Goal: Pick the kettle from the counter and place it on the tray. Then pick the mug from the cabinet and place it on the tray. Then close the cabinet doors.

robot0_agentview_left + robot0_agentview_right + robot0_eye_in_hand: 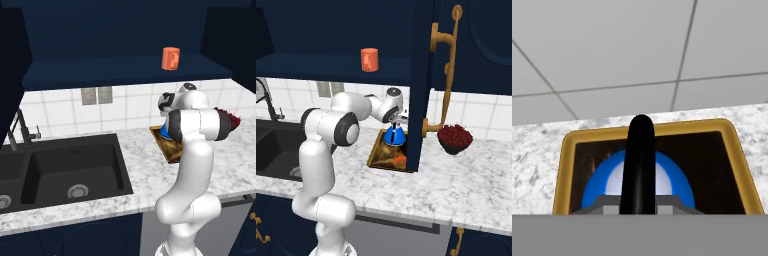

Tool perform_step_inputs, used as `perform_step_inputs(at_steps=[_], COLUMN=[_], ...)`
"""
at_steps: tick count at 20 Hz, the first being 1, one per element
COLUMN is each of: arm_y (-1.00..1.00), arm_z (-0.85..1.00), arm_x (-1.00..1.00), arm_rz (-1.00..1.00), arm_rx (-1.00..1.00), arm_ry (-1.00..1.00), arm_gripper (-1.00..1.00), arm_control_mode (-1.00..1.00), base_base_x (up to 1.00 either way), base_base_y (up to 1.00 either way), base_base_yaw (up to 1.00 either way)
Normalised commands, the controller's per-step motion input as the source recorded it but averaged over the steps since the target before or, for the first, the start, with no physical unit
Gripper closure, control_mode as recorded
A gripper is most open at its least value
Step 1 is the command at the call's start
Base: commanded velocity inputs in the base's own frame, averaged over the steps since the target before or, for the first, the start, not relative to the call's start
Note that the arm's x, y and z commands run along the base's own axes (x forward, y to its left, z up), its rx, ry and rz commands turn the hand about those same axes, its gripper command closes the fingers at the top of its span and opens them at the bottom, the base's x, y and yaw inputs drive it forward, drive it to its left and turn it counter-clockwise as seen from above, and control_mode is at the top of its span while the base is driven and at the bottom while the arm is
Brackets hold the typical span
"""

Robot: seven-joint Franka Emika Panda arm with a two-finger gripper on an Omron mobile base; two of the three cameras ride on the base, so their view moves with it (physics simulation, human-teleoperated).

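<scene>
The white-grey speckled marble-look counter [466, 185] carries a black double sink [60, 170] at its left and, right of the arm, the shallow brown wood-look tray with golden rim [737, 150]. Above it, the dark navy wall cabinet [125, 70] stands open, one navy panelled door with curved brass handle [421, 75] hanging edge-on in front of the tray in the right base view. A dark bowl of red fruit [455, 137] sits on the counter to the right of the tray.

The squat glossy blue kettle with black arched handle [677, 182] is inside the tray rim, under the hand; whether it rests on the tray floor cannot be told. The small orange-salmon mug [369, 59] stands on the cabinet shelf.

The gripper [398, 121] is directly above the kettle, with the arched handle running between the fingertips in the hand view. Finger spacing and contact are hidden; grip state cannot be told.

Handling judgement: the kettle is rigid, glossy and likely slippery on the body, so the handle arch is the sound hold. The mug looks light and stiff; grasp across the rim wall or body.
</scene>
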Motion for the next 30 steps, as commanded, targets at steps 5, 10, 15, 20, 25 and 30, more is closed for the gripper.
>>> perform_step_inputs(at_steps=[5,10,15,20,25,30], arm_y=[0.00,0.00,0.00,0.02,0.33,0.13], arm_z=[-0.10,0.00,0.04,0.38,0.64,0.74], arm_x=[-0.18,-0.31,-0.71,-0.92,-0.67,-0.60], arm_rz=[0.00,0.00,-0.01,-0.04,-0.11,-0.04], arm_rx=[0.00,0.00,0.00,0.00,0.00,0.00], arm_ry=[-0.02,0.00,-0.04,-0.11,-0.21,-0.16], arm_gripper=[-1.00,-1.00,-1.00,-1.00,-1.00,-1.00], arm_control_mode=[-1.00,-1.00,-1.00,-1.00,-1.00,-1.00], base_base_x=[0.00,0.00,0.00,0.00,0.00,0.00], base_base_y=[0.00,0.00,0.00,0.00,0.00,0.00], base_base_yaw=[0.00,0.00,0.00,0.00,0.00,0.00])
